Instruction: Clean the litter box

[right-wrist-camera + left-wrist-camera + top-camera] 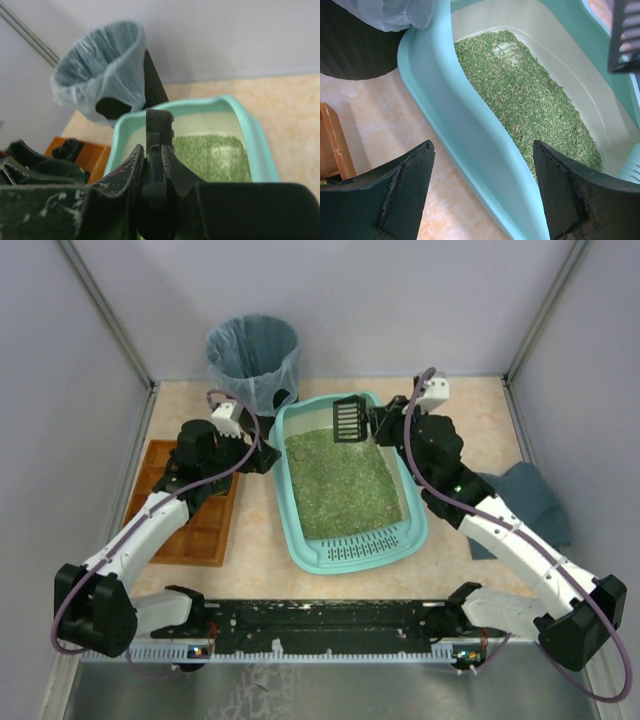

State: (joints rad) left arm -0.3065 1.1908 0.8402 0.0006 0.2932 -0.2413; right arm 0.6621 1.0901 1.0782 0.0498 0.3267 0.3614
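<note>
The teal litter box lies mid-table, filled with greenish litter, its slotted grate lip at the near end. My right gripper is shut on a black slotted scoop, held above the box's far end; the scoop stands edge-on between the fingers in the right wrist view. My left gripper is open and is held up just outside the box's left rim, with neither finger over the litter.
A black bin with a blue-grey bag stands at the far left behind the box. A brown wooden compartment tray lies left of the box. A dark blue cloth lies at the right.
</note>
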